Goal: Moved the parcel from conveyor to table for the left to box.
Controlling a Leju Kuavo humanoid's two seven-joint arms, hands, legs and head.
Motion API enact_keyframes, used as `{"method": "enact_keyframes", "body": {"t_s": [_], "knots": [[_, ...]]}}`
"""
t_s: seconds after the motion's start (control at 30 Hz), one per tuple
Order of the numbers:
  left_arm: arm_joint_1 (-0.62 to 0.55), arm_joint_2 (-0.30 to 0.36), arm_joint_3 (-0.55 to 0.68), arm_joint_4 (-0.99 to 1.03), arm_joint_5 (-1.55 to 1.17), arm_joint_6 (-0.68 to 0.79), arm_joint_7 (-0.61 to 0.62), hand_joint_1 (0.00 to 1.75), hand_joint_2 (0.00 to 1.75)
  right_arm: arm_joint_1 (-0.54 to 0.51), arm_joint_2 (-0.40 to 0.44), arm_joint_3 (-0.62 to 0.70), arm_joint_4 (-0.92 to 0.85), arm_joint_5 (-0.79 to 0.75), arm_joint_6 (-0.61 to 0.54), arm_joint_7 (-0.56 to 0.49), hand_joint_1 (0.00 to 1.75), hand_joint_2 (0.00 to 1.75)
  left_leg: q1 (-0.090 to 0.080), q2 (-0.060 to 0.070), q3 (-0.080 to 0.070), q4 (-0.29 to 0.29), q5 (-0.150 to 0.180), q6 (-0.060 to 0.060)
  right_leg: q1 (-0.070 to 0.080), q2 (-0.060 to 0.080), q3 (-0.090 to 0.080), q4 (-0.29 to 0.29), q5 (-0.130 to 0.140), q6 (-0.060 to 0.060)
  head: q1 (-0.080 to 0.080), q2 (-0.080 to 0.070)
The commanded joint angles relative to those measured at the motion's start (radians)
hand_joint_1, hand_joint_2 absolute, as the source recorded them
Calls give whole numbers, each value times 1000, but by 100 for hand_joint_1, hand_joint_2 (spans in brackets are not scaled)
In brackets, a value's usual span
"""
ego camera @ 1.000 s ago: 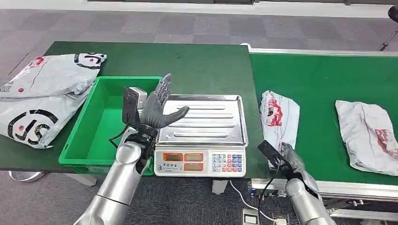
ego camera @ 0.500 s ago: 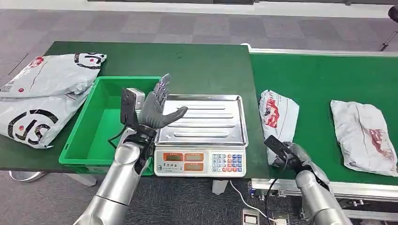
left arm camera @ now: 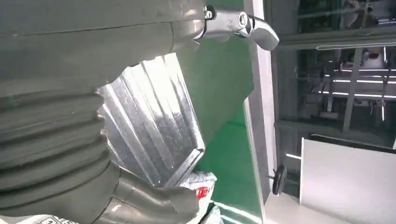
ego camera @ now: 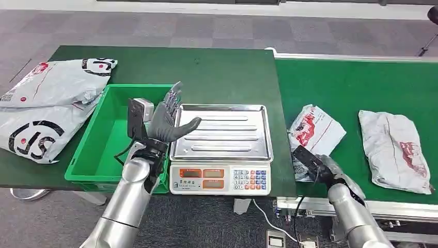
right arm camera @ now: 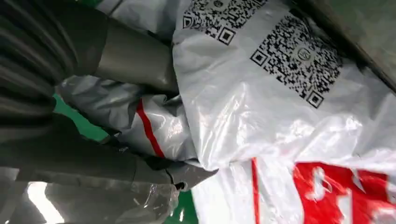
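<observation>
Two green surfaces over grey carpet: right hand (ego camera: 330, 173) grips conveyor (ego camera: 361, 88) parcel (ego camera: 316, 132), left hand (ego camera: 168, 116) spread empty.

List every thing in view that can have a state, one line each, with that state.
Near parcel: on the conveyor, one end crumpled and lifted in the right hand.
Far parcel: lying flat on the conveyor, untouched.
Left hand: raised, fingers apart, holding nothing.
Scale tray: bare.
Green bin: nothing visible inside.
Two large bags: stacked on the table beside the bin.
</observation>
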Motion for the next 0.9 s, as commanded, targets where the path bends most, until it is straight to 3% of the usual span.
{"method": "enact_keyframes", "body": {"t_s": [0.03, 0.1, 0.23, 0.4, 0.7, 0.9], "knots": [[5, 28, 59, -5, -29, 6, 11, 0, 175, -103, 57, 18, -13, -27, -149, 4, 175, 175, 0, 8, 2, -1, -1, -1, 0, 7, 0, 0, 1, -2, 0, 0], [11, 26, 66, -15, -41, 12, 16, 0, 175, -112, 67, 26, -123, -13, -259, 10, 175, 175, 0, 12, 5, -2, -1, -2, 0, 9, 1, -2, 2, -3, 0, 0], [-3, 16, 69, 0, -57, 18, 15, 0, 175, -134, 56, 37, -288, -4, -302, 34, 175, 175, -1, 10, 2, 0, -1, -1, -1, 8, -2, 1, 1, -3, 0, 0], [-4, 15, 69, 2, -58, 19, 15, 0, 175, -127, 53, 35, -282, -6, -302, 34, 175, 175, 0, 4, 1, -1, 0, -1, 0, 2, 0, -1, 1, -2, 0, 0], [-5, 16, 69, 3, -60, 20, 14, 0, 175, -129, 56, 31, -273, -9, -338, 12, 175, 175, 0, 5, 3, -2, 0, -1, 1, 3, 2, -1, 1, -2, 0, 0], [-44, 4, 58, 59, -68, 29, 3, 0, 175, -239, 50, 45, -277, -15, -349, -15, 175, 175, -1, 5, 0, 0, 0, -1, -1, 4, -2, 2, 1, -2, 0, 0]]}}
